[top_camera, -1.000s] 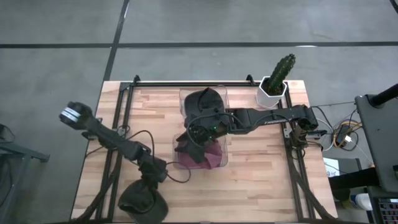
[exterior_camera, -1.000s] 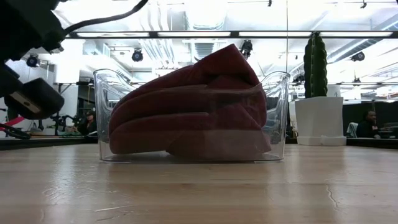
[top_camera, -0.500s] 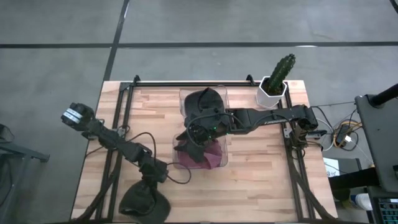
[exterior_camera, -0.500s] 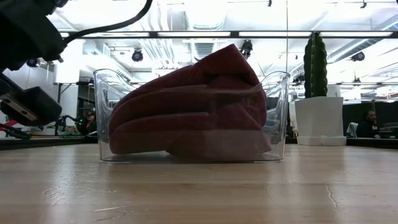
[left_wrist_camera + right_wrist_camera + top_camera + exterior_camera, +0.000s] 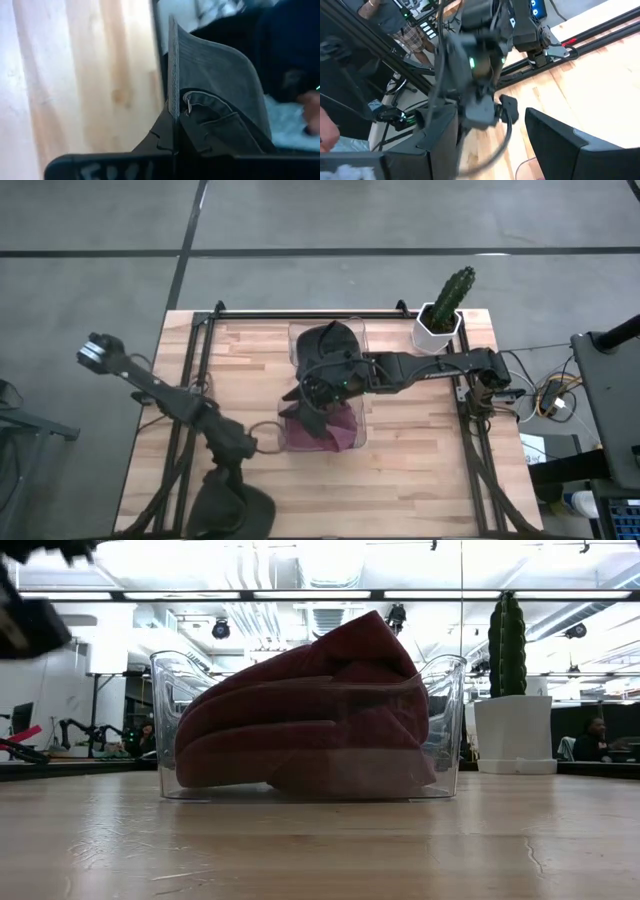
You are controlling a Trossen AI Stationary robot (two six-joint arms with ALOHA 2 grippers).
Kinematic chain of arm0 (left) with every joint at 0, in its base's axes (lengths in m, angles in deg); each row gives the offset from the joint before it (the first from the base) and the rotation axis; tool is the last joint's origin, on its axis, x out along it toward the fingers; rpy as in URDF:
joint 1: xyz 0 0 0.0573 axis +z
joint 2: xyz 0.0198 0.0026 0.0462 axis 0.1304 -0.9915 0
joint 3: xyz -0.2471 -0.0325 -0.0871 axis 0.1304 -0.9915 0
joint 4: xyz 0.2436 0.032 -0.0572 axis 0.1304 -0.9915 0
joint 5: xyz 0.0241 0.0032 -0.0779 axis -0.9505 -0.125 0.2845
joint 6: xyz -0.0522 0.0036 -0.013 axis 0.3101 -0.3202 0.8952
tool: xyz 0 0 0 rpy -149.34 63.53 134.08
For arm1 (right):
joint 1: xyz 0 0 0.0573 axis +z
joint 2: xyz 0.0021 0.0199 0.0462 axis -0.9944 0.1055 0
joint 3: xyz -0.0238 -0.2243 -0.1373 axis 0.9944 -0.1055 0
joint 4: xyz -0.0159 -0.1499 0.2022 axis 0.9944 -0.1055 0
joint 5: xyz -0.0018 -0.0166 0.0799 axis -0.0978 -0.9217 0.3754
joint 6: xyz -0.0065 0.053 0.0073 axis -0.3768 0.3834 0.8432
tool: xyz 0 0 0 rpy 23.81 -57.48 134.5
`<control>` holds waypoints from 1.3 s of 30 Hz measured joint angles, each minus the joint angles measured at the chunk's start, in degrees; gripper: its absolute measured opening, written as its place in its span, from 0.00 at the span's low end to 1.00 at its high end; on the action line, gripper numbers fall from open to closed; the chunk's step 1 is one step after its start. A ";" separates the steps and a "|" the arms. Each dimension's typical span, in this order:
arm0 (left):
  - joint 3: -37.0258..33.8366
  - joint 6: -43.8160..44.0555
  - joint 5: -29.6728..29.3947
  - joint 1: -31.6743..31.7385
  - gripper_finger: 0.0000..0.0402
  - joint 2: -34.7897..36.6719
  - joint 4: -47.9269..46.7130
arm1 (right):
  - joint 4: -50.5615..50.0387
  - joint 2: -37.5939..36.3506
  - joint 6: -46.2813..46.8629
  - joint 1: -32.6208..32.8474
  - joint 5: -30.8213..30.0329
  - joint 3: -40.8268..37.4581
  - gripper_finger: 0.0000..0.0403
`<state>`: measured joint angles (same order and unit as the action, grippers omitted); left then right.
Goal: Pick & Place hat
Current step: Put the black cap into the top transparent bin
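Observation:
A dark grey hat [image 5: 235, 510] sits at the table's near edge, left of centre, and my left gripper [image 5: 228, 478] is shut on it from the far side. The left wrist view shows the hat [image 5: 220, 85] close up, with my left gripper [image 5: 175, 122] on it. A maroon cloth [image 5: 338, 430] fills a clear bin [image 5: 165, 720] at the table's centre and rises above its rim [image 5: 375, 625]. My right gripper [image 5: 312, 402] stands open over that bin's left part, with nothing between its fingers [image 5: 440, 135]. My left gripper pinches the grey hat's thin edge [image 5: 173, 100] between its two fingers; one layer or several, I cannot tell. The edge stands up straight out of the fingers. Whether the hat's body is clear of the table does not show.
A black hat [image 5: 325, 340] lies in a second clear bin [image 5: 296, 330] beyond the first. A potted cactus [image 5: 445, 305] stands at the far right corner. Cables trail from the left arm across the wood. Bare wood lies to the right of the grey hat.
My left gripper has shut on the grey hat's edge. The left arm's upper part has swung toward the table's far left and has risen in the low view. My right gripper has stayed open over the bin.

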<state>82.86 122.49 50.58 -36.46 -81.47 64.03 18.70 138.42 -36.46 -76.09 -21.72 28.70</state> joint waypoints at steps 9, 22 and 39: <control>0.00 12.58 -18.62 0.09 0.01 16.79 -0.44 | 0.54 -0.76 -2.09 -0.09 -0.02 6.39 0.56; 0.00 8.03 -69.16 0.13 0.01 29.91 -0.67 | -2.75 -0.85 -9.21 -1.06 -4.87 20.60 0.56; -0.01 -25.13 -105.35 0.13 0.01 40.00 15.90 | -4.85 1.47 -3.21 -2.01 -43.17 21.31 0.56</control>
<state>82.85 97.36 -54.77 -36.33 -41.47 79.93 13.86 139.88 -39.67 -78.10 -64.89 50.01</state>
